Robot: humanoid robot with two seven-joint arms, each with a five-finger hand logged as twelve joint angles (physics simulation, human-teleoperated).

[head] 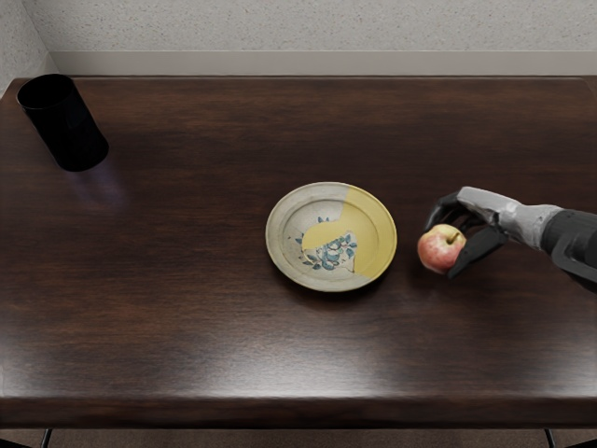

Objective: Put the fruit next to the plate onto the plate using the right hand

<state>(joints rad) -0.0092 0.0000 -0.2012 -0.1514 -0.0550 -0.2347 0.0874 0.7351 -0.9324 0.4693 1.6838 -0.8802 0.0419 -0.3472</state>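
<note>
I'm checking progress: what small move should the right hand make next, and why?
Probably lift the apple a little: the right hand has its fingers curled around it, yet it lies beside the plate, not on it.

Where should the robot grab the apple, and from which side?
Around the round middle of the apple, coming from the right. The plate sits close on its left, while the right side is free, and the right hand curls around it there.

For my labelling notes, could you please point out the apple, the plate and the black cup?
apple (pixel 437 251), head view, its red front.
plate (pixel 276 229), head view, its left rim.
black cup (pixel 70 135), head view, its side wall.
</note>
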